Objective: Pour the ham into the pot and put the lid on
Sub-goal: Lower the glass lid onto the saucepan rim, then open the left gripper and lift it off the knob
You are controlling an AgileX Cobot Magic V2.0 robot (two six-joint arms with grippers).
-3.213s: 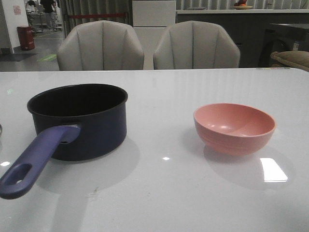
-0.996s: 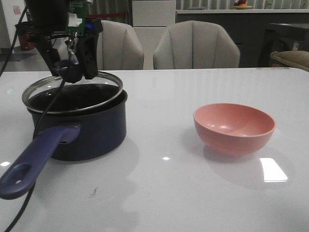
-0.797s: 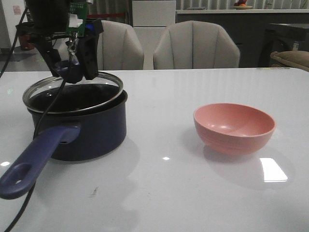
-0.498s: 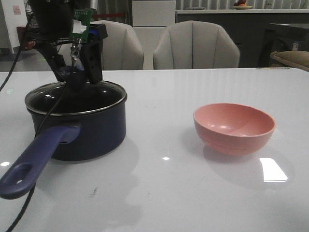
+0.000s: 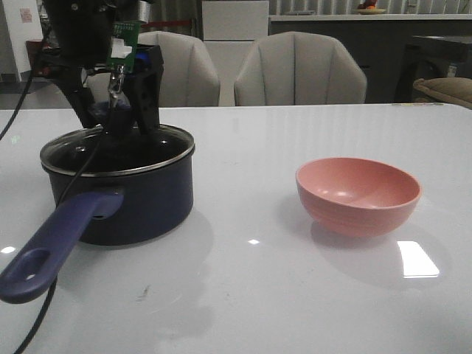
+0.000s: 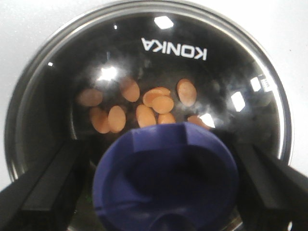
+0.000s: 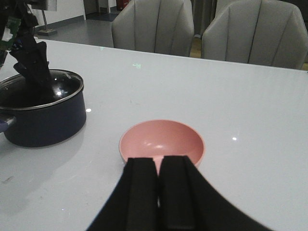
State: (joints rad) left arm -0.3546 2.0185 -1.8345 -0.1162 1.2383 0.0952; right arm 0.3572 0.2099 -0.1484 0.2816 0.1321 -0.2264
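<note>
1. The pot (image 5: 125,193) stands on the left part of the white table (image 5: 295,295), its long purplish-blue handle (image 5: 53,247) pointing toward the near edge.
2. The lid (image 6: 144,72) sits on the pot, its metal rim lying level along the pot's rim in the front view.
3. The left gripper (image 5: 118,110) is directly over the lid's centre — its two black fingers (image 6: 43,192) stand on either side of the dark blue knob (image 6: 166,175).
4. In the left wrist view a dark gap shows between each finger and the knob, so the jaws look parted and not pressing on it; whether a pad grazes the knob lower down cannot be told.
5. The ham (image 6: 144,106) lies inside the pot, seen through the glass as a loose cluster of orange chunks on the black bottom, right below the gripper.
6. White lettering on the glass lid reads "KONKA", shown upside down in the left wrist view.
7. The right gripper (image 7: 159,192) has its two black fingers pressed together with nothing between them.
8. It hangs back from the pink bowl (image 5: 358,195), which stands on the right part of the table — well apart from the pot.
</note>
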